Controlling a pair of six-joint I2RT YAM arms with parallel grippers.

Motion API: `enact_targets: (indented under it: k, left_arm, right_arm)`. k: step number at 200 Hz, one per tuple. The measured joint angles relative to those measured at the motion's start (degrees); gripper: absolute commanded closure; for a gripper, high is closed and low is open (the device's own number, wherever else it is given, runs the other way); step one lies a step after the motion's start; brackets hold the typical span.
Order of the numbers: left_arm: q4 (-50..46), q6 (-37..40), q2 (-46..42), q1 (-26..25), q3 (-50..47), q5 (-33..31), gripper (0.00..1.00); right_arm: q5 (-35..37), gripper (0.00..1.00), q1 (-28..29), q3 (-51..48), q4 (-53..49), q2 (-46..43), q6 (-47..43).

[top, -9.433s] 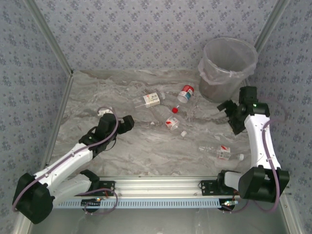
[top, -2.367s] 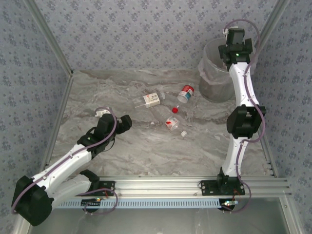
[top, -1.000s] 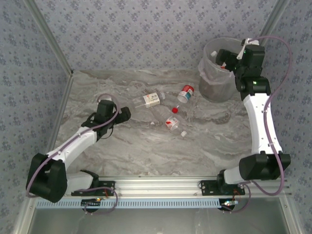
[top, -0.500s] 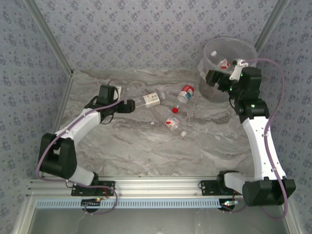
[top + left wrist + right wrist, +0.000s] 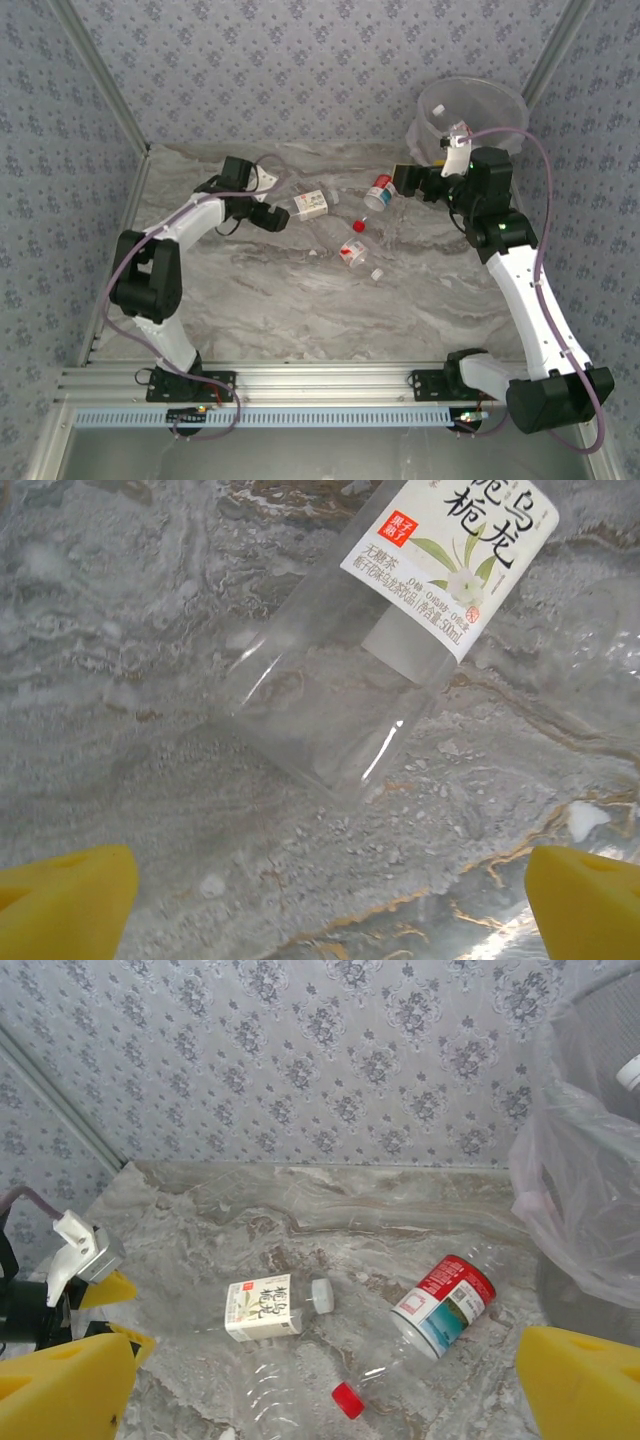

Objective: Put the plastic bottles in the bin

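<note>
The top camera looked down from behind; the left wrist sat close over the white-labelled bottle (image 5: 340, 680), which the right wrist saw from afar.

- I see three walls closing the cell: back wall (image 5: 300, 70), left wall (image 5: 50, 200) and right wall (image 5: 600, 180), all in grey-blue damask wallpaper.
- Bare metal posts (image 5: 100, 75) run up the two back corners.
- The tabletop (image 5: 300, 300) is grey-white marble pattern; my left wrist view picks out tan veins.
- An aluminium rail (image 5: 330, 380) crosses the near edge.
- Lighting looks even and soft.
</note>
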Motion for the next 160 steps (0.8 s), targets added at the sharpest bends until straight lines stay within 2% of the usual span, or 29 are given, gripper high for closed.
enact_targets:
  k: [56,138,160]
  left_arm:
    - [-5.7,9.2,9.4,-1.0,12.4,-1.0,0.01]
    - [-16.1,18.8,24.5,-4.9,28.5,-6.3,0.01]
    - [-18.7,20.4,28.1,-5.2,32.1,-6.8,0.06]
  right_arm:
    - [3.0,0.0,0.0,0.0,-1.0,-0.8,-0.4]
    - [6.1,0.0,0.0,0.0,-2.9,-1.2,-0.6]
    - [6.5,0.0,0.0,0.0,-3.4,-1.6,-0.6]
